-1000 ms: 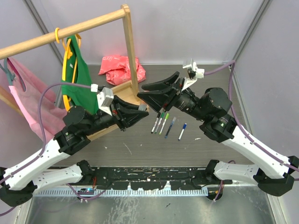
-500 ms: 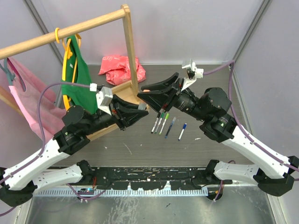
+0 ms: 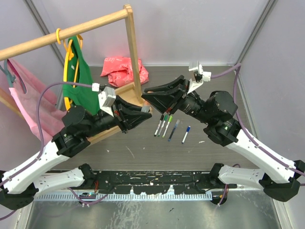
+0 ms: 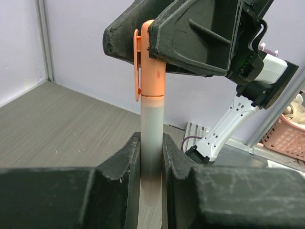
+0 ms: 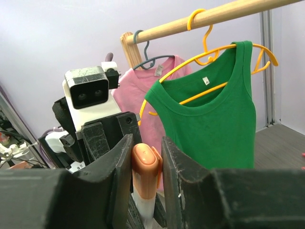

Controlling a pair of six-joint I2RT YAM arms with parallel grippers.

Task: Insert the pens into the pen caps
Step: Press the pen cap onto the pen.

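An orange pen cap (image 4: 151, 62) sits on the end of a white-grey pen (image 4: 152, 138), held in the air between both arms. My left gripper (image 4: 151, 143) is shut on the pen barrel. My right gripper (image 5: 145, 148) is shut on the orange cap (image 5: 145, 167), with the white barrel (image 5: 147, 210) below it. In the top view the left gripper (image 3: 144, 112) and right gripper (image 3: 147, 94) meet above the table, and a bit of the orange cap (image 3: 148, 91) shows. Several more pens (image 3: 166, 125) lie side by side on the table below the right gripper.
A wooden clothes rack (image 3: 133, 47) stands at the back left, its base (image 3: 125, 90) close behind the grippers. A green top (image 3: 78, 81) and a pink garment (image 3: 28, 100) hang on it. A red cloth (image 3: 125, 69) lies at the back.
Both grippers stay joined at the pen. The right gripper has shifted slightly, and the left wrist has moved a little with it.
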